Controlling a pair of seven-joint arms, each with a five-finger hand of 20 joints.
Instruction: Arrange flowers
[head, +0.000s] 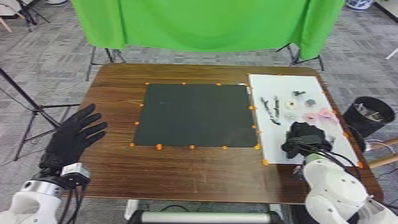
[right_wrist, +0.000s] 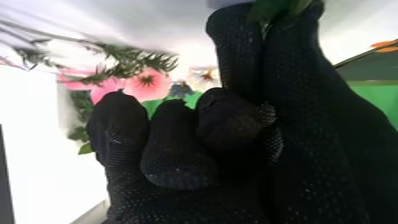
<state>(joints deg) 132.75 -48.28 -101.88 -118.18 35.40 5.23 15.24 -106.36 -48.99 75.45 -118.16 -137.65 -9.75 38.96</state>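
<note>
Grey floor (head: 40, 65) is running around everything; a bright green cloth (head: 209, 22) is hanging beyond the far edge. Brown wooden counter (head: 191, 172) is taking up the middle, with both white arms coming in at the near side. Black mat (head: 195, 115) is lying flat around the centre of the counter. White sheet (head: 280, 82) is lying along the right side, just beside the mat, running from the far part toward the near part.

Left hand (head: 73, 137), black glove, is hovering at the counter's left edge, released, fingers extended and a bit spread, apart from the flowers. Right hand (head: 305, 137) is hanging over the near half of the white sheet, fingers bent, pinching a green leafy piece (right_wrist: 269, 9) between the fingertips; which flower it belongs to, cannot tell.

Black bin (head: 369, 116) is standing off the right edge of the counter, with things inside, too small to tell.

Task items: pink flowers (head: 327, 114) are resting on the sheet's right side, just beyond the right hand. Dark stems (head: 276, 107) are lying lengthwise on its left side. Small pale blossoms (head: 290, 105) are sitting between stems and pink flowers, with a small dark sprig (head: 298, 93) farther out. Orange markers (head: 160, 147) are dotting the edges of mat and sheet.
</note>
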